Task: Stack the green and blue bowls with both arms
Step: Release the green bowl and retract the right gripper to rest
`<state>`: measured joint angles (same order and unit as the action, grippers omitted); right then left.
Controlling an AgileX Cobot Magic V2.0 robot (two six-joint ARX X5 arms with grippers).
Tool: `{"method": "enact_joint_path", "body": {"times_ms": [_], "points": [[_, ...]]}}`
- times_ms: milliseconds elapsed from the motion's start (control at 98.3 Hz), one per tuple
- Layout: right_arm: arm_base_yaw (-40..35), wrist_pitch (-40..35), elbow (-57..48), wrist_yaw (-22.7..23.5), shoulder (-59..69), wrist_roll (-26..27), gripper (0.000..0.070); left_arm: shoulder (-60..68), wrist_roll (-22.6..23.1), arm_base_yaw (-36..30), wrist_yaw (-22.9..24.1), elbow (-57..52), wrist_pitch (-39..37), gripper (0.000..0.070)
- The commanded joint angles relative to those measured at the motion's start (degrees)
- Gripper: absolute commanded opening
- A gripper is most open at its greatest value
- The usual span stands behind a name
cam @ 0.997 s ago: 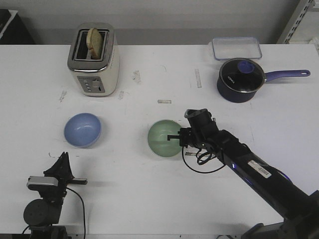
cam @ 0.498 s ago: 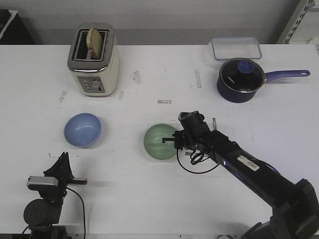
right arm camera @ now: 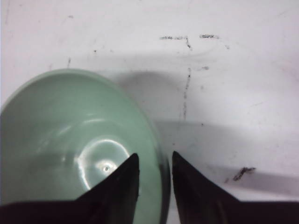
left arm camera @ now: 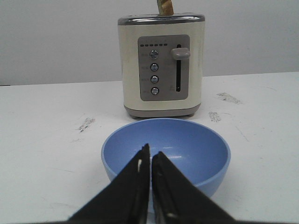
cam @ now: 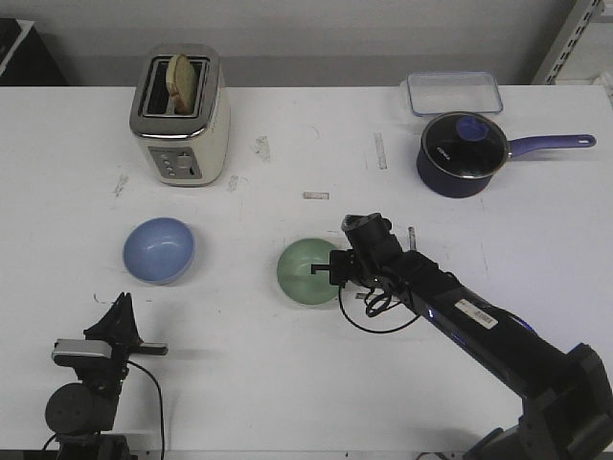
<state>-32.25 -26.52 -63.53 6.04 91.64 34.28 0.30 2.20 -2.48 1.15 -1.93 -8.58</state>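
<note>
Green bowl (cam: 305,272) leftward since, mouth upward, fingers (right arm camera: 122,178) astride rim.

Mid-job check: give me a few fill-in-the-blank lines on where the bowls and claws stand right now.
1. The right claw straddles the rim of the ____ bowl.
2. The left claw is shut, with the ____ bowl just beyond its tips.
3. Past that bowl stands a cream ____.
4. The two bowls are not yet ____.

Missing words: green; blue; toaster; stacked
</note>
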Motion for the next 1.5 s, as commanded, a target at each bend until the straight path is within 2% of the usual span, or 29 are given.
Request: {"method": "enact_joint_path", "body": {"times_ms": [0, 41, 81, 254, 437, 570, 621, 661, 743, 814, 1017, 1139, 1485], "points": [[-0.57, 0.55, -1.07, -0.11, -1.25, -1.07, 0.0294, -0.11, -0.26, 0.0, -0.02, 1.14, -0.9, 0.0001], [-0.5, 0.57, -1.07, -0.11, -2.38, -1.64, 0.0364, -0.11, -0.26, 0.0, -0.02, 1.14, -0.87, 0.0001], [-0.26, 0.68, -1.07, -0.11, -3.63, -2.32, 0.0393, -0.11, -0.26, 0.0, -0.02, 1.14, -0.9, 0.0001], [1.51, 0.94, -0.96, -2.62, -9.35, -8.22, 0.0393, -0.09, -0.26, 0.0, -0.04, 1.14, -0.9, 0.0001], [5.14, 6.38, 2.82, -4.66, -16.22, -22.12, 0.0392, -0.11, -0.26, 0.0, -0.04, 1.14, -0.87, 0.0001], [9.35, 15.37, 8.96, -4.57, -22.1, -32.0, 0.0383, -0.11, -0.26, 0.0, -0.02, 1.14, -0.87, 0.0001], [10.99, 19.12, 11.47, -4.57, -24.13, -34.69, 0.0343, -0.11, -0.26, 0.0, -0.02, 1.14, -0.9, 0.0001], [12.55, 21.92, 13.49, -4.57, -25.77, -36.11, 0.028, -0.09, -0.26, 0.0, -0.02, 1.14, -0.9, 0.0001], [16.2, 27.52, 17.68, -4.57, -29.05, -36.74, 0.0161, -0.11, -0.26, 0.0, -0.02, 1.14, -0.9, 0.0001], [18.91, 30.77, 20.76, -4.57, -31.5, -36.72, 0.0128, -0.11, -0.26, 0.0, -0.02, 1.14, -0.9, 0.0001], [26.08, 34.69, 29.81, -4.59, -40.09, -35.52, 0.0112, -0.09, -0.26, 0.0, -0.04, 1.14, -0.87, 0.0001], [28.96, 34.58, 35.15, -4.59, -46.71, -32.68, 0.0012, -0.11, -0.26, 0.0, -0.02, 1.14, -0.9, 0.0001], [32.37, 33.66, 45.16, -4.68, -68.57, -31.56, 0.0012, -0.11, -0.26, 0.0, -0.04, 1.14, -0.87, 0.0001]]}}
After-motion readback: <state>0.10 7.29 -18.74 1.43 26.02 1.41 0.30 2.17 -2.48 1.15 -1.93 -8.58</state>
